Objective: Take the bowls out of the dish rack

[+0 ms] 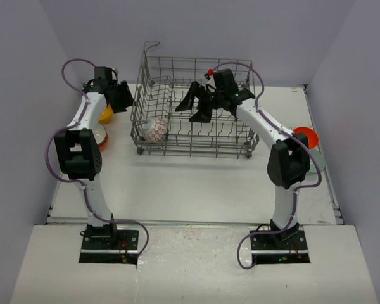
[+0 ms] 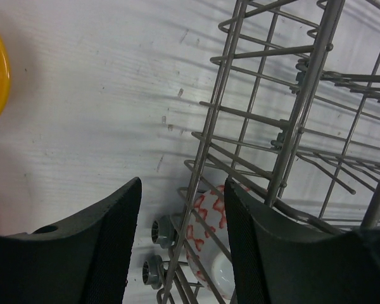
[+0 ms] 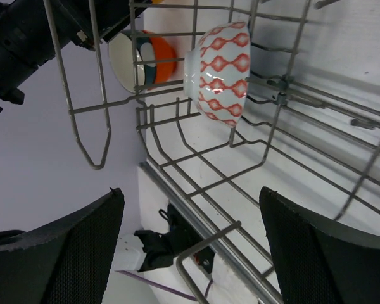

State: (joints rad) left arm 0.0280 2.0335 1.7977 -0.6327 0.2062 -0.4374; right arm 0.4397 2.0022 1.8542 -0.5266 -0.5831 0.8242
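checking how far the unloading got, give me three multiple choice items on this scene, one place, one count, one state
1. Where is the red-patterned bowl relative to the dish rack? A on the table right of it; B inside it, at its left end; C between the right jaws.
2. How many bowls are inside the rack? A one; B three; C five.
3. How do the right jaws stand? A shut on a bowl; B shut on a wire; C open, holding nothing.
Answers: 1 B, the top view shows it behind the left-end wires; 2 A, no other bowl lies inside; 3 C, the right wrist view shows a wide empty gap.
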